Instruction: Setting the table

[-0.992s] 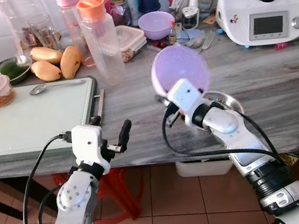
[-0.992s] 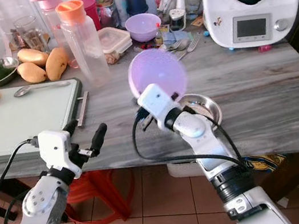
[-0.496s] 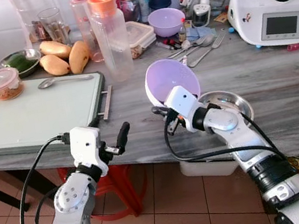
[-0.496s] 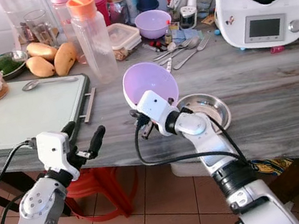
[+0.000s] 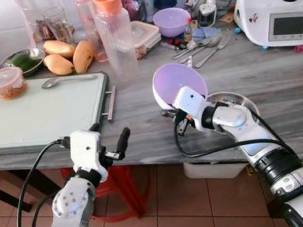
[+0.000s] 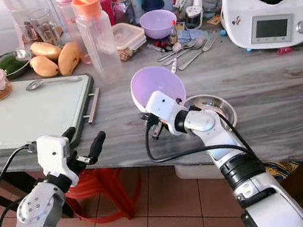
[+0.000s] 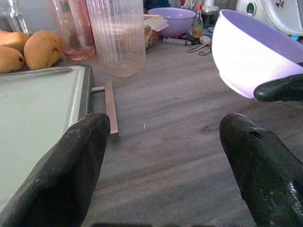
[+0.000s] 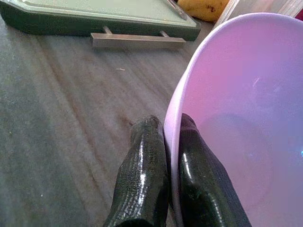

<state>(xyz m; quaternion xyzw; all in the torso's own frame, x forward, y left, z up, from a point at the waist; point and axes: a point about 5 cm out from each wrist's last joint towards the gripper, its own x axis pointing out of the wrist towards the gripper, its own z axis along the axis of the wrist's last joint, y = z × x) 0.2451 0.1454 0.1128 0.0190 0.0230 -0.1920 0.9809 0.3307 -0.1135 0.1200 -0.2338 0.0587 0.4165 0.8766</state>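
Bowl rim pinched in my right gripper (image 8: 163,177): one black finger outside the wall, one inside, closed tight on the lavender bowl (image 5: 177,83). In the head views the bowl sits at frame centre, tilted with its opening facing up and toward the camera, held above the grey wood-grain counter (image 5: 285,75). Steel dish (image 5: 233,101) lies on the counter just right of the bowl, partly behind my right forearm.

My left gripper (image 7: 165,156) is at lower left of the head views, at the counter's near edge, fingers spread wide with nothing between them. Its wrist camera looks between them across the counter toward the held bowl.

Pale green tray (image 5: 28,114) occupies the left part of the counter, handle toward centre; a spoon (image 5: 60,80) lies at its far edge. Clear bottle with orange cap (image 5: 115,34) stands beyond the tray's right corner. Second purple bowl (image 5: 173,20) at upper centre, forks (image 5: 205,51) just before it. Mangoes (image 5: 68,56) at upper left.
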